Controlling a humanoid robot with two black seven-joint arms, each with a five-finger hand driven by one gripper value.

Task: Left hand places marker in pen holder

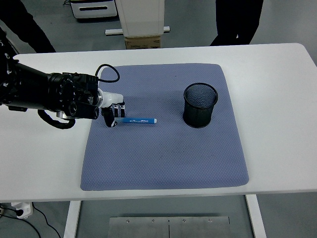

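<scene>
Left hand (112, 113) curls over the marker's (140, 120) left end, centre-left of frame. Marker lies unlifted on the mat (163, 148). Holder (200, 105) waits empty, centre-right.

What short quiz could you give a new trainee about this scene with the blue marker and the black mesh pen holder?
1. True or false: the blue marker already stands inside the black mesh pen holder.
2. On what does the marker lie? A) bare white table B) blue-grey fabric mat C) cardboard box
3. Which end of the marker is the robot's left hand at?

Key:
1. False; it lies flat, left of the holder.
2. B, the blue-grey fabric mat.
3. Its left end.
</scene>
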